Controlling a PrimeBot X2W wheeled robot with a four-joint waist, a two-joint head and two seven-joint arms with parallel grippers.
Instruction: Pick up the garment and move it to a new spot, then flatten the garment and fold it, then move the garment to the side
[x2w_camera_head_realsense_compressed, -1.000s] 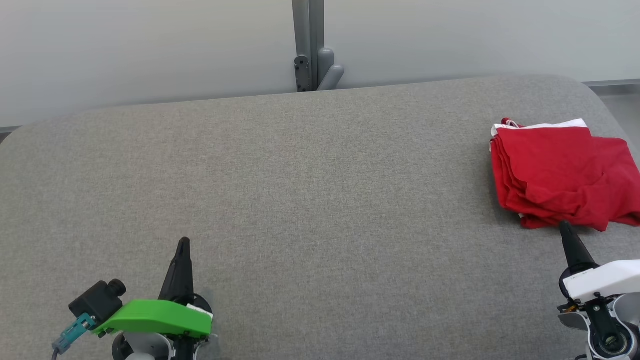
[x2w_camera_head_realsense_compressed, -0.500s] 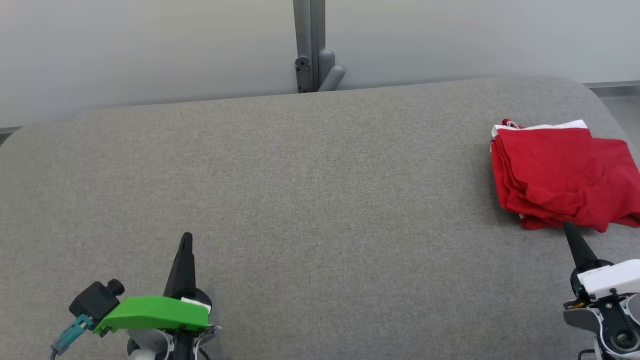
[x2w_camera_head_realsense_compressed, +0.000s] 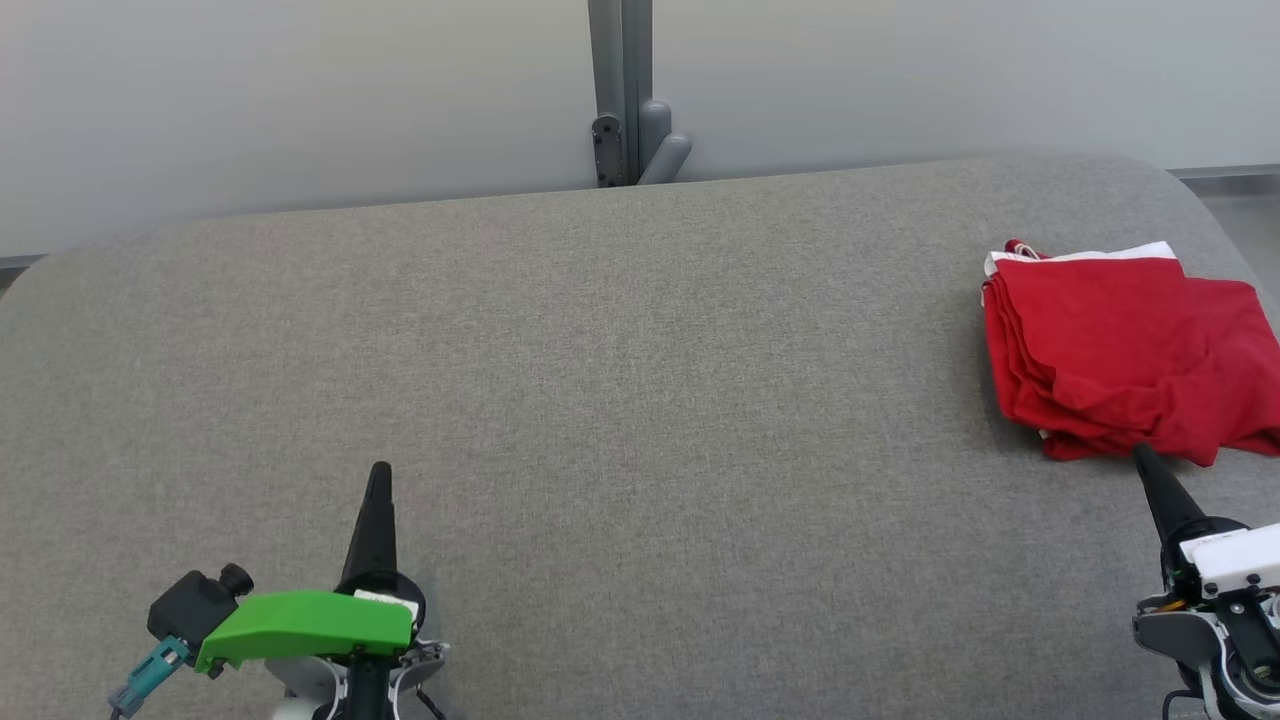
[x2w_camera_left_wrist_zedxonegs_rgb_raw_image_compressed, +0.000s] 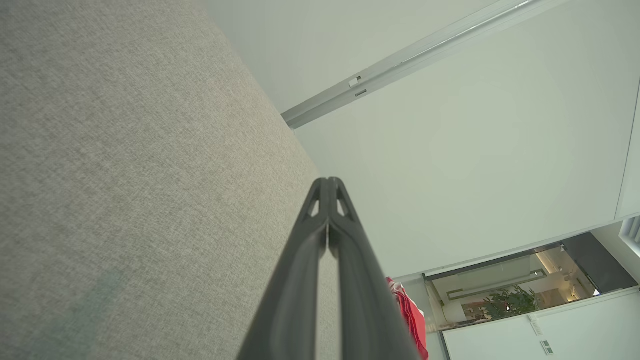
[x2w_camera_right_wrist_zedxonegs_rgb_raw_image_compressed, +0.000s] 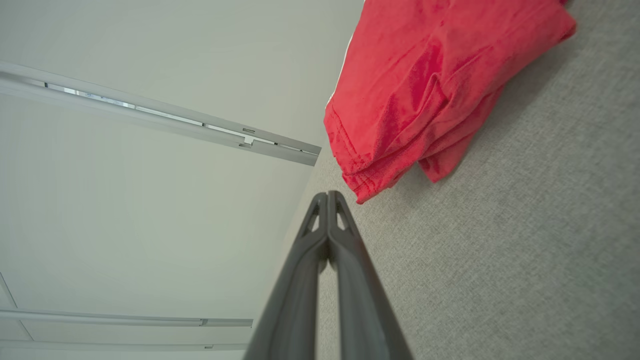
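My left tool (x2w_camera_head_realsense_compressed: 379, 470) has its two fingers pressed together with nothing between them, pointing out over the grey worktop (x2w_camera_head_realsense_compressed: 640, 400). My right tool (x2w_camera_head_realsense_compressed: 1141, 452) is likewise fully closed and empty. The garment (x2w_camera_head_realsense_compressed: 1120, 350), red with a white edge, lies folded in a loose stack on the worktop just ahead of the right tool's tips. Its near hem is close beside them, and it is well off to the right of the left tool.
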